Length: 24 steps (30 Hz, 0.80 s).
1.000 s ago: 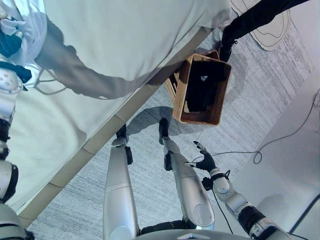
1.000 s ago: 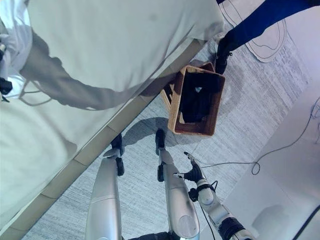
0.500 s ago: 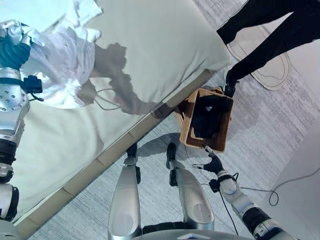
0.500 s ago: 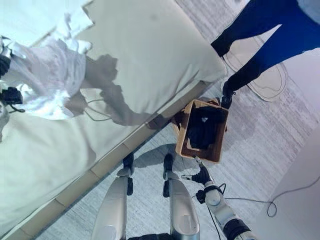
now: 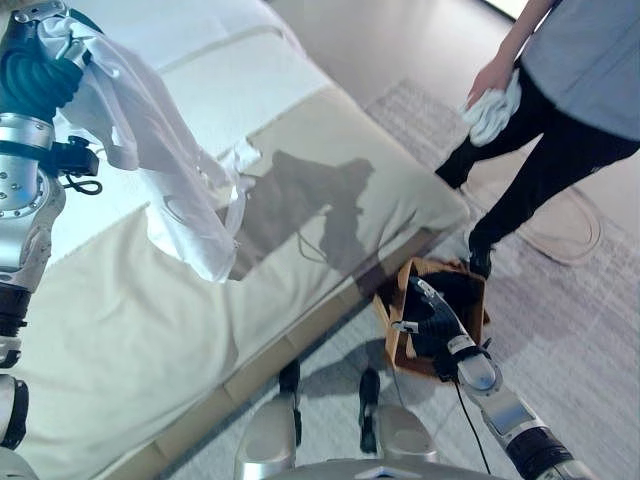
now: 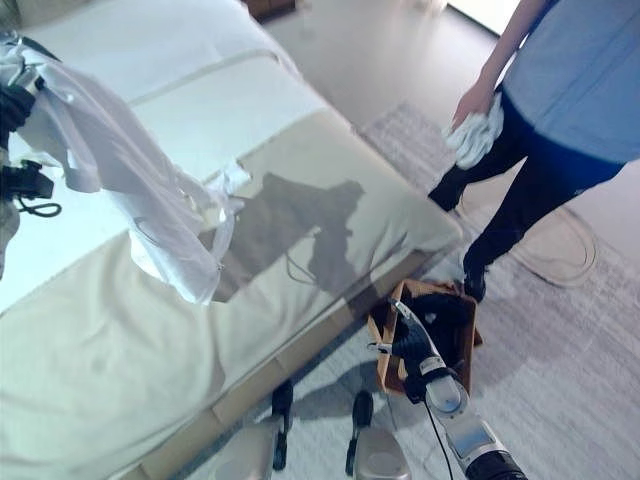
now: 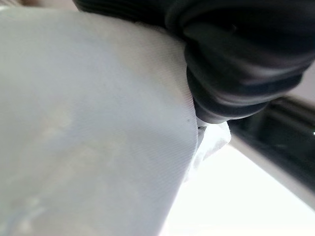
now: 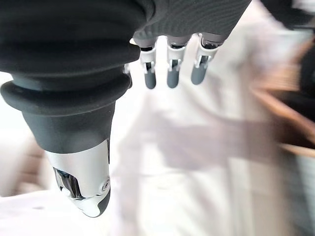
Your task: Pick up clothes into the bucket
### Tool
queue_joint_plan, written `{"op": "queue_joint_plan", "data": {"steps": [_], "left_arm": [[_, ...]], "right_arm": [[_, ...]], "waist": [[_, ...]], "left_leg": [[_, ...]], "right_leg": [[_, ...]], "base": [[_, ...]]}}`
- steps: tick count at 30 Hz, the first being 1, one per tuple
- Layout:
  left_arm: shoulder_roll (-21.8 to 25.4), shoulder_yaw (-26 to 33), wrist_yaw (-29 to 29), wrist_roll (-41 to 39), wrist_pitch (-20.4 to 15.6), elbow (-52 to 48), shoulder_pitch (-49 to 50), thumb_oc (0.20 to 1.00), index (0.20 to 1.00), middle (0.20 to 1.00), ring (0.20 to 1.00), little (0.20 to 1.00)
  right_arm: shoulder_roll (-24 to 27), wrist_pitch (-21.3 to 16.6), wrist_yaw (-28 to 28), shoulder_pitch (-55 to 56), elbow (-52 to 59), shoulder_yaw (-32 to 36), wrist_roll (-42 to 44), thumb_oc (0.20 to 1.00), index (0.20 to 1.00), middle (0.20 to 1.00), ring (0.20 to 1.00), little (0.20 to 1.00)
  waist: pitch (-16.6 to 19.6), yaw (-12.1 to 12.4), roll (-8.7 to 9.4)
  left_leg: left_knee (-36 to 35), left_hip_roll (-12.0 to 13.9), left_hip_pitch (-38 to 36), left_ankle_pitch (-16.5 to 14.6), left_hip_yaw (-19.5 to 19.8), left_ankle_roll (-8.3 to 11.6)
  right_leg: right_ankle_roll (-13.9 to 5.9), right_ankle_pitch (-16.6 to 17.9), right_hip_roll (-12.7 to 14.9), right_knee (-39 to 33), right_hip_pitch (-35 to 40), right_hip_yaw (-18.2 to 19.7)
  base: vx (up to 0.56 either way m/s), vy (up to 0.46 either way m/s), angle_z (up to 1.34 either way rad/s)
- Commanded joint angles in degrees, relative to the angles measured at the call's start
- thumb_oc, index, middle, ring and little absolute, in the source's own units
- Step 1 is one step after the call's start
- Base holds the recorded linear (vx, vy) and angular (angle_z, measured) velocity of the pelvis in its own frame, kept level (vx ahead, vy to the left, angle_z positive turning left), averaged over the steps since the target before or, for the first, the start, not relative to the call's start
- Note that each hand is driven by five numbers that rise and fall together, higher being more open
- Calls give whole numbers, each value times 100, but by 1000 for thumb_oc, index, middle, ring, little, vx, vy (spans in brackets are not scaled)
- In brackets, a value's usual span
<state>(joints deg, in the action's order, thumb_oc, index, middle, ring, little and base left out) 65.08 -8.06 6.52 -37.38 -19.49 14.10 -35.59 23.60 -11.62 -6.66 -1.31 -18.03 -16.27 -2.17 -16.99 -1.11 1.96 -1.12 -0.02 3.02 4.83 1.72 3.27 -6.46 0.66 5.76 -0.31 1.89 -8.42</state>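
White garment [image 5: 160, 150] hangs above the bed [image 5: 300, 230], gripped in the left hand [image 5: 40, 70], well apart from the floor basket [image 5: 400, 345] holding dark clothes, so carrying remains; right hand [image 5: 432, 318] hovers relaxed.

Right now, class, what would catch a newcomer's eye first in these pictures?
A white garment hangs from the raised left hand over the pale bed. On the floor by the bed's edge stands a wicker basket holding dark clothes, the right hand above it. A person stands beyond, holding white cloth.
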Motion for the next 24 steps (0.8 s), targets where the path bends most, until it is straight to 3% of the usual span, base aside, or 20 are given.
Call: {"op": "queue_joint_plan", "data": {"steps": [1, 5, 13, 18, 22, 24], "left_arm": [[205, 14, -71, -427, -472, -66, -326, 200, 200, 200, 200, 200], [358, -702, -233, -815, -483, 0, -1259, 200, 200, 200, 200, 200], [402, -1952, -375, -1295, -561, 185, -2879, 200, 200, 200, 200, 200], [147, -2992, -513, -1781, -564, 568, -4365, 200, 200, 200, 200, 200], [30, -3445, -573, -1974, -552, 593, -4956, 200, 200, 200, 200, 200], [-156, -3671, -636, -2168, -546, 548, -5240, 200, 200, 200, 200, 200]], "right_arm": [[269, -344, 96, 55, 506, -16, 341, 1000, 1000, 1000, 1000, 1000], [340, -465, 290, -371, 1267, -91, 703, 1000, 1000, 1000, 1000, 1000], [358, -560, 355, -1415, 1974, -340, 1120, 1000, 1000, 1000, 1000, 1000], [470, -418, 587, -2294, 1879, -839, 1723, 1000, 1000, 1000, 1000, 1000], [464, -357, 717, -2660, 1888, -1081, 2131, 1000, 1000, 1000, 1000, 1000], [302, -317, 934, -2978, 1885, -1402, 2786, 1000, 1000, 1000, 1000, 1000]], "waist": [[701, -114, -64], [1070, -132, -159], [1372, -64, -268], [1571, 33, -320], [1635, 82, -324], [1688, 127, -333]], "left_leg": [[317, -61, -247, -529, -214, -46], [173, 9, -586, -531, -272, -10], [131, 27, -859, -527, -288, 1], [58, 59, -976, -503, -264, 31], [50, 53, -1008, -497, -253, 39], [28, 60, -1031, -486, -235, 47]], "right_leg": [[-74, 162, -150, 196, -373, 81], [-68, 64, -183, 91, -8, 26], [-59, 34, -182, 25, 287, 15], [-55, 4, -174, -47, 444, -30], [-49, 5, -179, -71, 486, -55], [-39, 9, -194, -121, 533, -59]], "base": [[99, -47, 2], [78, -23, 6], [17, -3, 0], [0, 0, 0], [0, 0, 0], [0, 0, 0]]}}
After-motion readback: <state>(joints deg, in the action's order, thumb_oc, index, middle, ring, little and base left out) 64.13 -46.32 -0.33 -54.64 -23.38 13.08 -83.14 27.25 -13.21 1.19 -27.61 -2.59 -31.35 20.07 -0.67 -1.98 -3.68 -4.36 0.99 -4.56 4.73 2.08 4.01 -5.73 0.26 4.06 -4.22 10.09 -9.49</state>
